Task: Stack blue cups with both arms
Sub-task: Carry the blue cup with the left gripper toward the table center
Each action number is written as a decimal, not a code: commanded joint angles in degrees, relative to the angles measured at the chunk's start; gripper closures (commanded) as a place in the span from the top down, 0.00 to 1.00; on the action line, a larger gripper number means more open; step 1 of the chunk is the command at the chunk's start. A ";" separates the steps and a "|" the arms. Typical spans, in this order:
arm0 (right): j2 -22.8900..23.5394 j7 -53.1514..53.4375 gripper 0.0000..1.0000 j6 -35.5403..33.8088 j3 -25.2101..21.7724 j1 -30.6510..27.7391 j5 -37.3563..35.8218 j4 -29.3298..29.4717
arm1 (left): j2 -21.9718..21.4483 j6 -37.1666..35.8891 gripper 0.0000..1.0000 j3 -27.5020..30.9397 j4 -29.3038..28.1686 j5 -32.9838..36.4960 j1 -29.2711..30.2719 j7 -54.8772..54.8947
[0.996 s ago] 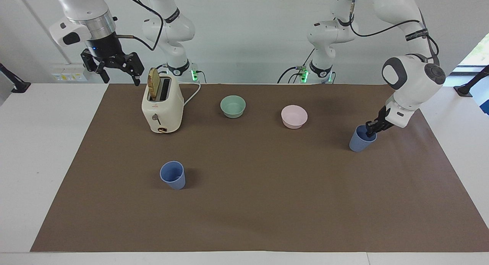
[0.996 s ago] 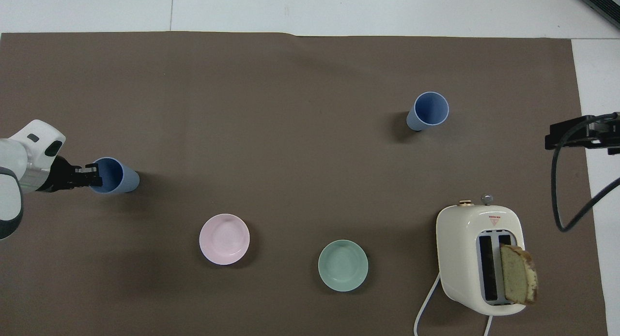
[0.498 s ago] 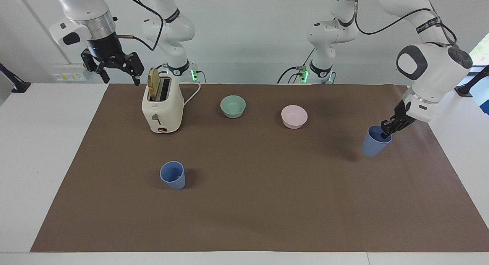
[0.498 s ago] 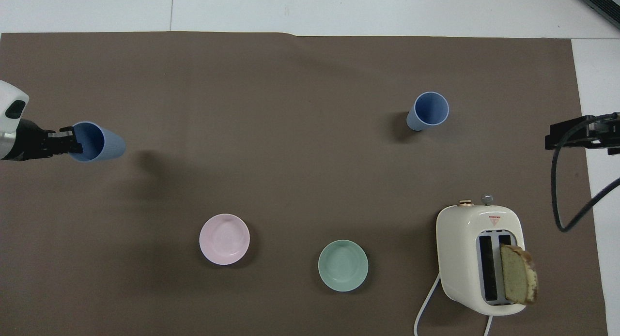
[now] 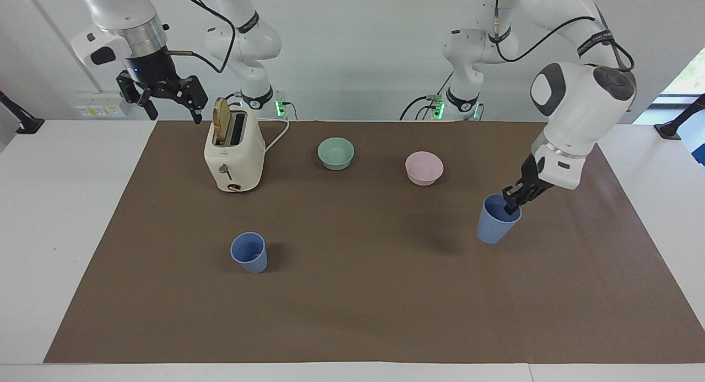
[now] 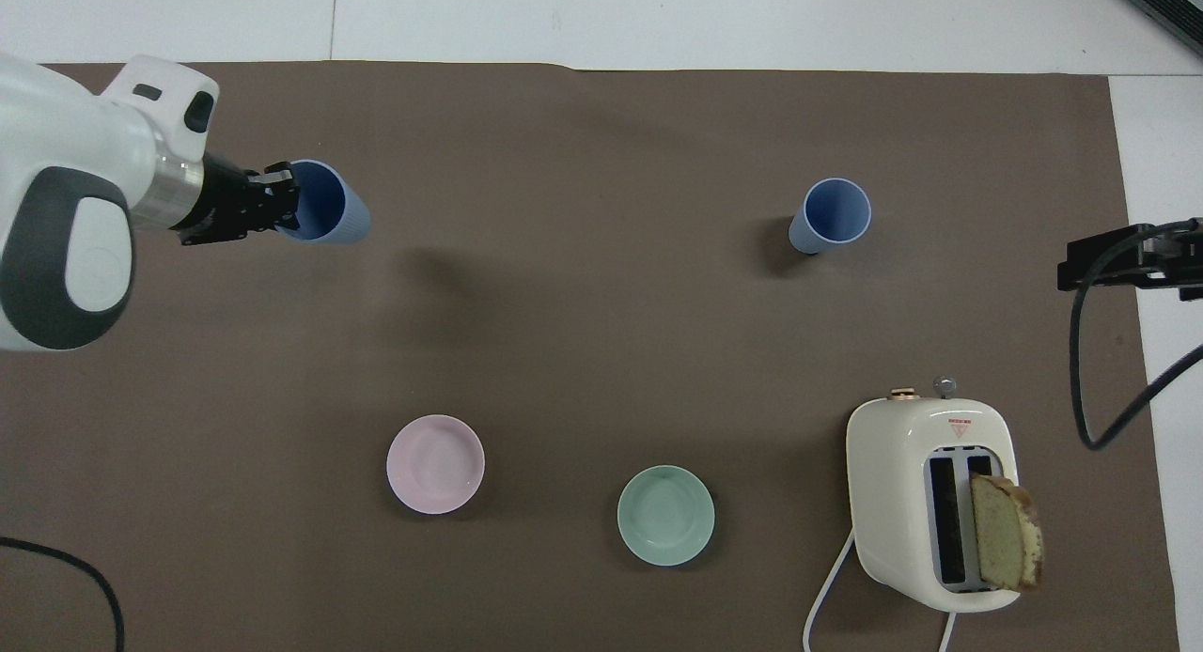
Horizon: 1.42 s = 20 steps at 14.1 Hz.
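One blue cup hangs tilted in the air above the brown mat, toward the left arm's end of the table. My left gripper is shut on its rim, one finger inside the cup. The other blue cup stands upright on the mat toward the right arm's end, farther from the robots than the toaster. My right gripper waits open, high above the table edge beside the toaster, holding nothing; in the overhead view only part of it shows.
A cream toaster with a slice of bread sticking up stands near the right arm. A mint-green bowl and a pale pink bowl sit on the brown mat, nearer to the robots than the cups.
The left gripper has lifted its blue cup off the mat and carried it away from the robots and toward the middle of the table. The right arm has not moved.
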 commanded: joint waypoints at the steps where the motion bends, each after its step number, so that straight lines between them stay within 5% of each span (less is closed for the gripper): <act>1: -1.54 -1.88 1.00 0.58 0.10 -0.64 0.12 -2.00 | 4.72 -0.67 0.00 0.99 4.98 0.61 -5.86 -8.08; 8: -1.54 -1.88 1.00 0.50 0.02 -0.64 0.12 -2.09 | 7.37 4.07 0.00 0.72 4.13 0.08 -15.88 -20.58; 17: -1.63 -1.88 1.00 0.50 -0.25 -0.99 0.12 -2.18 | 2.81 11.70 0.00 0.72 -11.06 0.17 -19.40 -19.19; 20: -1.63 -1.88 1.00 0.50 -0.25 -0.99 0.12 -2.18 | 2.45 13.57 0.00 0.64 -11.96 0.17 -19.49 -19.27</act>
